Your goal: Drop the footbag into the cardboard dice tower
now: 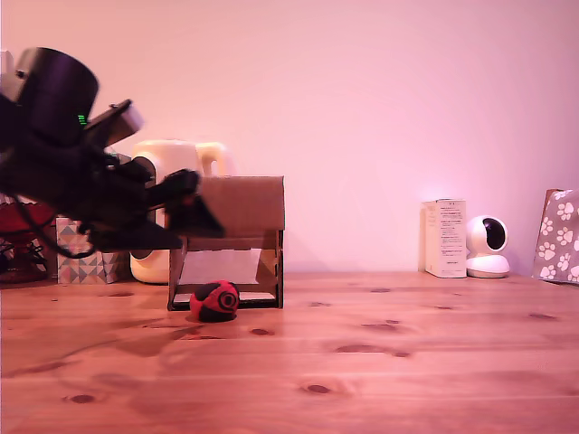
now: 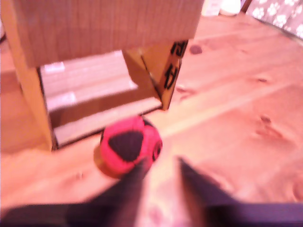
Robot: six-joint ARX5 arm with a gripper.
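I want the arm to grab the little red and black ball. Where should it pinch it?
Probably across the ball's round middle, coming down from above. It sits on the table just in front of the cardboard tower's opening, so the back side is crowded. The gripper is open.

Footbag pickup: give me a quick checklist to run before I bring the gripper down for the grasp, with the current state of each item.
1. Footbag on the table, not held: ok. It rests just in front of the cardboard dice tower, at its lower opening.
2. Gripper empty, fingers apart: ok in the wrist view.
3. Gripper lined up with the footbag: not ok. In the wrist view the ball sits off to one side of the gap, near one finger.
4. Gripper height: not ok yet. In the exterior view it hangs above the ball, by the tower's upper band.
5. Room to close around the ball beside the tower front: cannot tell.
6. Tower's top opening free: cannot tell, not shown.
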